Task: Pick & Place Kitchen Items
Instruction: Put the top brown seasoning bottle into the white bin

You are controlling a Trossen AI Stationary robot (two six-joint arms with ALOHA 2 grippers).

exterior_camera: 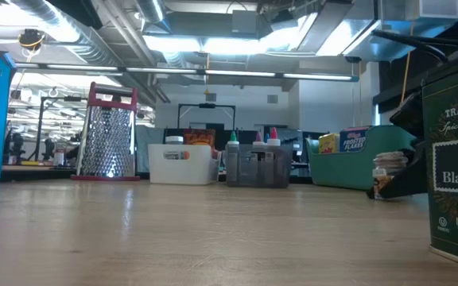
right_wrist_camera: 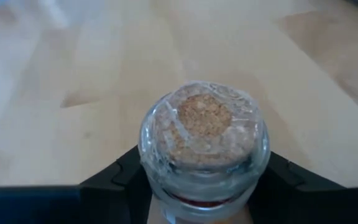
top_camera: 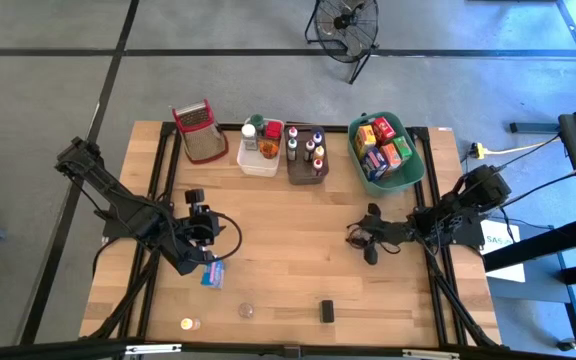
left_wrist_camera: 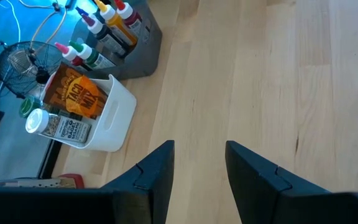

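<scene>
Right gripper clamped on cork-stoppered glass jar; left gripper part open, empty, above table.

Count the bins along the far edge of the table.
3, in one row: the white bin next to the grater, the grey bin in the middle, and the green bin nearest the right arm's side. None seems hidden.

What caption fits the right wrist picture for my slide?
The right gripper clamps a cork-stoppered glass jar between its fingers, above the wooden table.
</scene>
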